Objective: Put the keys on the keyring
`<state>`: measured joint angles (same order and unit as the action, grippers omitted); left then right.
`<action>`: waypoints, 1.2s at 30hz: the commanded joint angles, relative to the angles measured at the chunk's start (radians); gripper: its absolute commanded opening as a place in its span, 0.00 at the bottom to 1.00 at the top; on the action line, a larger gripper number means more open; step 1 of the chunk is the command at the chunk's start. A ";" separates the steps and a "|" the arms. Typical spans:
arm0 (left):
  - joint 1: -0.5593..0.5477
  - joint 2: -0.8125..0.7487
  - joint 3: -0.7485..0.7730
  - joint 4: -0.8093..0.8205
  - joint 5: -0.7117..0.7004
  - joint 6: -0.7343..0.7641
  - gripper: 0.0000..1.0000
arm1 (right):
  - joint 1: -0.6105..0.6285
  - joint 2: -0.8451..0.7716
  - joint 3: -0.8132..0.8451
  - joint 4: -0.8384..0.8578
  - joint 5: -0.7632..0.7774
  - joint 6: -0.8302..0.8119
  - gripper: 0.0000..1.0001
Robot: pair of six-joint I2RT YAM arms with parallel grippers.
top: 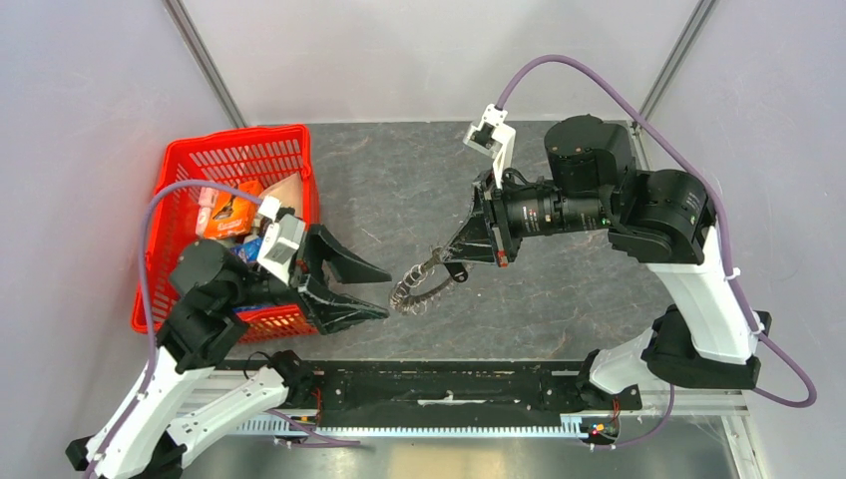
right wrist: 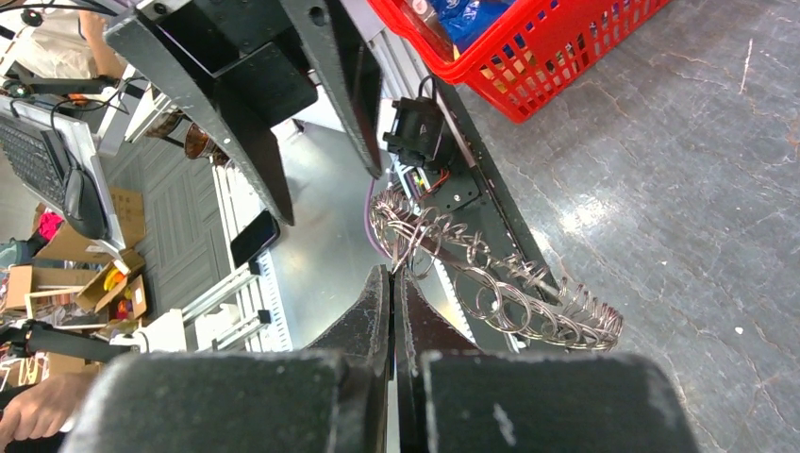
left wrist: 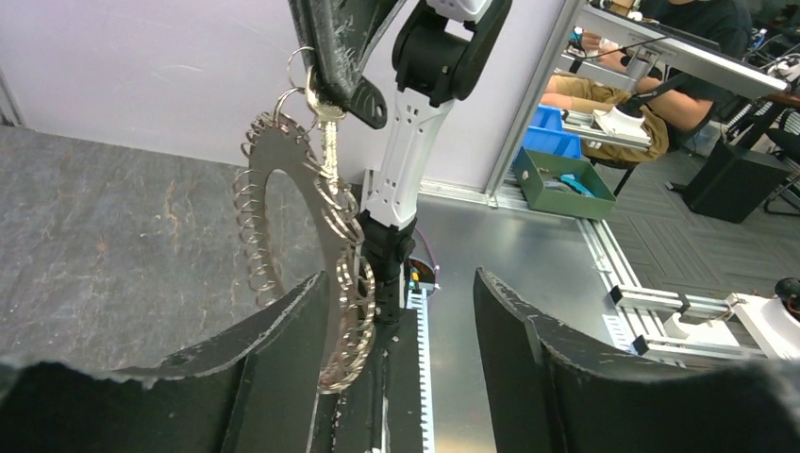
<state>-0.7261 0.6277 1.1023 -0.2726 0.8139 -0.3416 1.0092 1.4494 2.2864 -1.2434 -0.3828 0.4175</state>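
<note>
The keyring [top: 417,289], a metal ring fringed with many small silvery loops, hangs tilted above the table from my right gripper [top: 446,262]. That gripper is shut on the ring's top edge. A small black key head [top: 458,271] sits right at its fingertips. In the left wrist view the keyring [left wrist: 325,245] hangs upright under the right gripper, with the black key head [left wrist: 367,102] and its thin metal bit at the top. My left gripper [top: 384,292] is open and empty; the ring's lower edge lies beside its left finger [left wrist: 274,359]. In the right wrist view the keyring [right wrist: 509,297] fans out past the shut fingers [right wrist: 377,311].
A red basket [top: 299,135] holding packaged goods stands at the left, just behind my left arm; it also shows in the right wrist view [right wrist: 557,57]. A black rail [top: 439,384] runs along the table's near edge.
</note>
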 commanded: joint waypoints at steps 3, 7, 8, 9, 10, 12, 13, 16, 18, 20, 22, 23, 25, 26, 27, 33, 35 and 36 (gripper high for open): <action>-0.003 0.032 -0.012 0.068 -0.016 0.040 0.66 | 0.004 0.011 0.052 0.036 -0.054 -0.009 0.00; -0.003 0.055 -0.011 0.070 -0.032 0.044 0.66 | 0.004 0.014 0.054 0.043 -0.057 -0.006 0.00; -0.003 0.062 -0.012 0.074 -0.032 0.044 0.66 | 0.005 0.014 0.054 0.045 -0.057 -0.006 0.00; -0.003 0.068 -0.015 0.081 -0.032 0.041 0.66 | 0.004 0.014 0.053 0.048 -0.056 -0.004 0.00; -0.003 0.074 -0.020 0.088 -0.032 0.040 0.66 | 0.004 0.014 0.053 0.050 -0.055 -0.004 0.00; -0.003 0.081 -0.026 0.103 -0.033 0.035 0.66 | 0.005 0.016 0.049 0.055 -0.055 -0.003 0.00; -0.003 0.086 -0.028 0.106 -0.035 0.035 0.66 | 0.005 0.017 0.047 0.058 -0.055 0.000 0.00; -0.003 0.090 -0.037 0.117 -0.042 0.034 0.64 | 0.005 0.019 0.048 0.066 -0.057 0.004 0.00; -0.003 0.091 -0.047 0.128 -0.043 0.032 0.62 | 0.005 0.019 0.050 0.073 -0.065 0.006 0.00; -0.003 0.093 -0.057 0.136 -0.045 0.031 0.56 | 0.004 0.020 0.051 0.079 -0.072 0.011 0.00; -0.003 0.100 -0.065 0.144 -0.042 0.031 0.36 | 0.005 0.023 0.053 0.083 -0.079 0.016 0.00; -0.003 0.101 -0.069 0.147 -0.045 0.032 0.27 | 0.005 0.023 0.053 0.084 -0.085 0.018 0.00; -0.003 0.105 -0.079 0.156 -0.050 0.031 0.04 | 0.004 0.023 0.059 0.085 -0.087 0.022 0.00; -0.002 0.103 -0.088 0.168 -0.053 0.028 0.02 | 0.005 0.023 0.062 0.083 -0.087 0.024 0.00; -0.003 0.101 -0.097 0.179 -0.053 0.026 0.02 | 0.005 0.021 0.062 0.084 -0.087 0.025 0.00; -0.003 0.084 -0.136 0.234 -0.071 0.019 0.02 | 0.005 0.017 0.070 0.071 -0.081 0.023 0.00; -0.002 0.084 -0.139 0.235 -0.067 0.018 0.02 | 0.005 0.019 0.078 0.058 -0.071 0.015 0.00; -0.003 0.079 -0.139 0.234 -0.065 0.019 0.02 | 0.005 0.019 0.086 0.044 -0.062 0.007 0.00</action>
<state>-0.7288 0.7105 0.9764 -0.0666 0.7818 -0.3283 1.0080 1.4765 2.3081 -1.2373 -0.4282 0.4263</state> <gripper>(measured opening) 0.062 0.010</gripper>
